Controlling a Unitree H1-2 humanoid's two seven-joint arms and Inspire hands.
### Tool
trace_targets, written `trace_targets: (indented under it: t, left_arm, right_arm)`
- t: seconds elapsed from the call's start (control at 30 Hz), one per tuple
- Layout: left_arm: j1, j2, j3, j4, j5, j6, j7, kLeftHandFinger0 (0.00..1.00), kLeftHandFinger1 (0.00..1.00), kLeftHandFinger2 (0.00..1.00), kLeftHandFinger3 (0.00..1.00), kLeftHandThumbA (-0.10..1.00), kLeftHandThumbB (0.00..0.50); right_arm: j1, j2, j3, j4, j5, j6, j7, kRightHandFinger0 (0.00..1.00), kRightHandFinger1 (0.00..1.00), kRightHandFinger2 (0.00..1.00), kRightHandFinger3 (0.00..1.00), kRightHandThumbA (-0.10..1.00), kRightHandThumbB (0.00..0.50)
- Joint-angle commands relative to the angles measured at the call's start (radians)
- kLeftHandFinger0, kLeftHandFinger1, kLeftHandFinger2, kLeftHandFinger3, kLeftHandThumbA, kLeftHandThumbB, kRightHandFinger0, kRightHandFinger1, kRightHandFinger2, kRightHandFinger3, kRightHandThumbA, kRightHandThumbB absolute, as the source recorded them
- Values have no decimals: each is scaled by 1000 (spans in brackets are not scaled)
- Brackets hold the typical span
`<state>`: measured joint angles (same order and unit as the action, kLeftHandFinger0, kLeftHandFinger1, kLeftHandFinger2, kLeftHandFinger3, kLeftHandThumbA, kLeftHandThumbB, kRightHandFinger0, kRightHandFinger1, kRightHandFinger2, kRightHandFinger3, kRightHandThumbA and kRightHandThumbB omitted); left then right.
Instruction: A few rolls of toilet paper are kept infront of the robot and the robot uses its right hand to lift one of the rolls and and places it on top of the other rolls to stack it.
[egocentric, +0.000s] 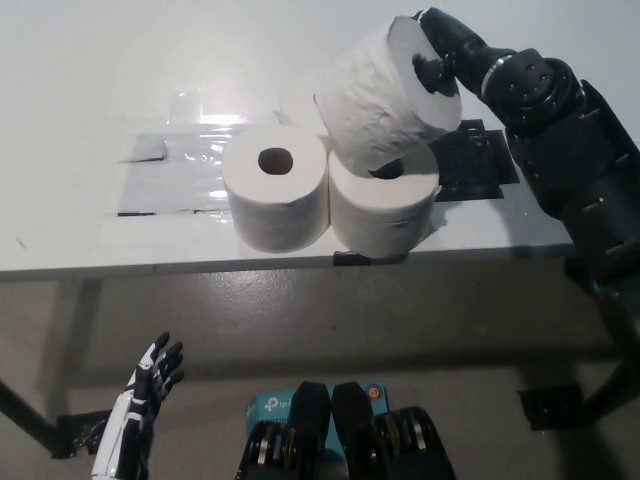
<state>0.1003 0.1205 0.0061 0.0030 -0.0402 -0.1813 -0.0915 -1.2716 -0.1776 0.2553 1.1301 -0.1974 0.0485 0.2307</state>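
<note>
Rolls of toilet paper sit grouped on the white table (80, 240) in front of me — a front left roll (276, 198) standing on end, a front right roll (382, 205) touching it, and a rear roll (300, 100) mostly hidden behind them. My black right hand (445, 52) reaches in from the upper right and holds a fourth, the lifted roll (385, 92), its fingers hooked into the core hole on the side facing the arm. I see that roll tilted, its lower edge resting on or just over the top of the front right roll — I cannot tell if they touch. Dark patches (478, 158) and a clear taped sheet (175, 170) lie on the tabletop. My white left hand (150, 385) rests low at the lower left, below the table edge, empty with fingers spread.
</note>
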Motion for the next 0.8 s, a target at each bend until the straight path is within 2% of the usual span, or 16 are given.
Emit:
trace_targets:
  t: [0.0, 0.03, 0.07, 0.1, 0.13, 0.17, 0.2, 0.23, 0.27, 0.3, 0.33, 0.37, 0.4, 0.43, 0.5, 0.77]
  left_arm:
    - [-6, 14, 0, -35, -2, -22, -13, 1000, 1000, 1000, 1000, 1000, 132]
    - [-6, 14, 0, -36, -1, -21, -12, 1000, 1000, 1000, 1000, 1000, 132]
    - [-6, 14, 0, -38, 0, -22, -11, 1000, 1000, 1000, 1000, 1000, 123]
    - [-7, 14, 0, -37, 0, -21, -12, 1000, 1000, 1000, 1000, 1000, 124]
    - [-8, 13, 0, -38, -1, -21, -12, 1000, 1000, 1000, 1000, 1000, 123]
    - [-9, 13, 0, -38, 1, -21, -12, 1000, 1000, 1000, 1000, 1000, 121]
    - [-9, 14, -1, -40, 0, -17, -13, 1000, 1000, 1000, 1000, 1000, 121]
    - [-9, 14, -1, -40, -2, -17, -14, 1000, 1000, 1000, 1000, 1000, 120]
    - [-8, 14, -1, -41, -4, -17, -15, 1000, 1000, 1000, 1000, 1000, 118]
    - [-8, 15, -1, -42, -2, -19, -15, 1000, 1000, 1000, 1000, 1000, 118]
    - [-8, 15, -2, -42, -1, -19, -14, 1000, 1000, 1000, 1000, 1000, 118]
    - [-8, 17, -1, -43, -1, -19, -15, 1000, 1000, 1000, 1000, 1000, 118]
    - [-10, 17, -1, -42, -2, -21, -15, 1000, 1000, 1000, 1000, 1000, 114]
    - [-10, 16, 0, -42, -5, -16, -15, 1000, 1000, 1000, 1000, 1000, 116]
    - [-10, 16, 0, -42, -7, -14, -16, 1000, 1000, 1000, 1000, 1000, 121]
    - [-10, 19, -1, -43, -9, -13, -18, 1000, 1000, 1000, 1000, 1000, 121]
  right_arm:
    - [-97, 12, 15, -17, -17, -41, 43, 0, 55, 302, 185, 699, 3]
    - [-98, 11, 16, -16, -18, -42, 45, 0, 23, 253, 120, 709, 3]
    - [-116, 6, 50, -7, -47, -21, 82, 115, 96, 273, 132, 808, 97]
    - [-119, 5, 57, -6, -49, -15, 87, 74, 11, 111, 46, 845, 118]
    - [-125, 3, 64, 1, -46, -26, 110, 75, 22, 132, 117, 834, 151]
    - [-131, 1, 65, 10, -39, -32, 139, 101, 79, 207, 214, 831, 162]
    - [-139, -3, 77, 21, -42, -47, 176, 143, 163, 289, 387, 836, 188]
    - [-145, -6, 89, 26, -45, -45, 211, 242, 277, 434, 571, 853, 217]
    - [-152, -8, 97, 33, -44, -44, 241, 366, 429, 636, 790, 863, 239]
    - [-163, -8, 110, 45, -46, -31, 287, 487, 576, 809, 945, 851, 251]
    - [-167, -8, 115, 48, -47, -27, 298, 551, 655, 896, 1000, 844, 258]
    - [-174, -9, 128, 52, -54, -21, 318, 662, 772, 1000, 1000, 832, 263]
    - [-180, -9, 140, 56, -61, -9, 334, 833, 916, 1000, 1000, 797, 299]
    - [-185, -10, 142, 55, -56, 0, 359, 908, 992, 1000, 1000, 771, 306]
    - [-190, -11, 147, 49, -52, 1, 399, 1000, 1000, 1000, 1000, 734, 317]
    - [-212, -12, 165, 59, -70, -10, 431, 1000, 1000, 1000, 1000, 733, 304]
